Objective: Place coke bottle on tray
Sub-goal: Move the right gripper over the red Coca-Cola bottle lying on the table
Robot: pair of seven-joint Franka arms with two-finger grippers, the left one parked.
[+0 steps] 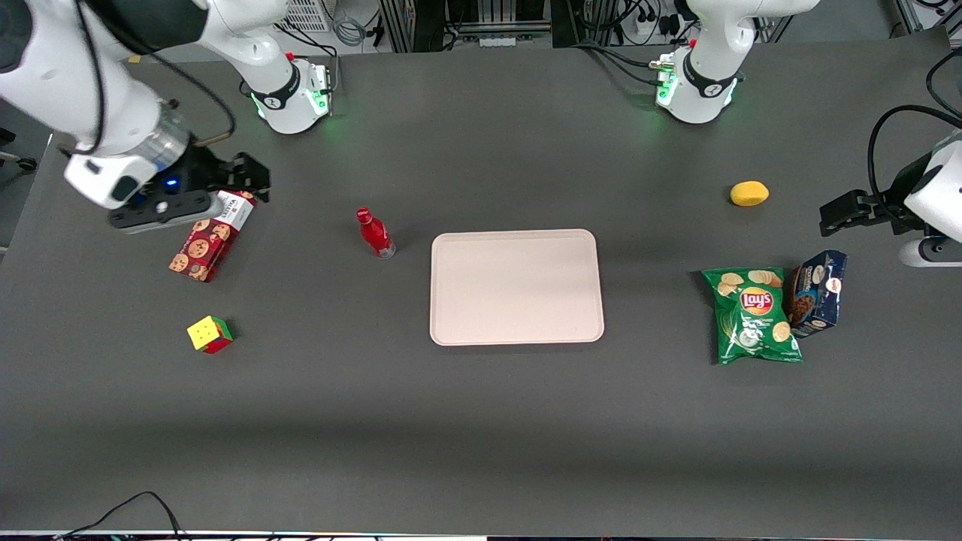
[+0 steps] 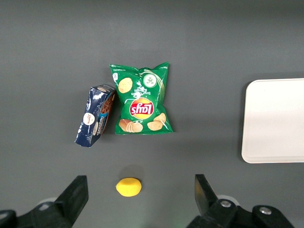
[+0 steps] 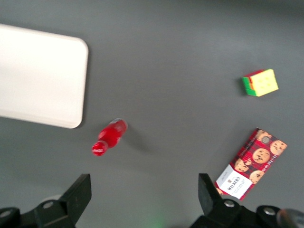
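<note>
Bottle position governs the coming move: the small slim red coke bottle with red cap and silvery base (image 1: pixel 375 233) stands upright on the dark grey table (image 1: pixel 481 421), just beside the short edge of the large flat pale pink rectangular tray (image 1: pixel 516 286) that faces the working arm's end, and apart from it. Its long axis is vertical.

The right arm's gripper (image 3: pixel 145 197) hangs above the table well apart from the bottle, toward the working arm's end, over the red cookie box with cookie pictures (image 1: pixel 210 237). Its fingers (image 3: pixel 80 194) are spread wide and hold nothing. The bottle therefore lies between gripper and tray.

Judgement: the approach probably calls for travel toward the tray, then a descent with one finger on each side of the bottle's body.

A multicoloured puzzle cube (image 1: pixel 210 334) lies nearer the front camera, off this path.
</note>
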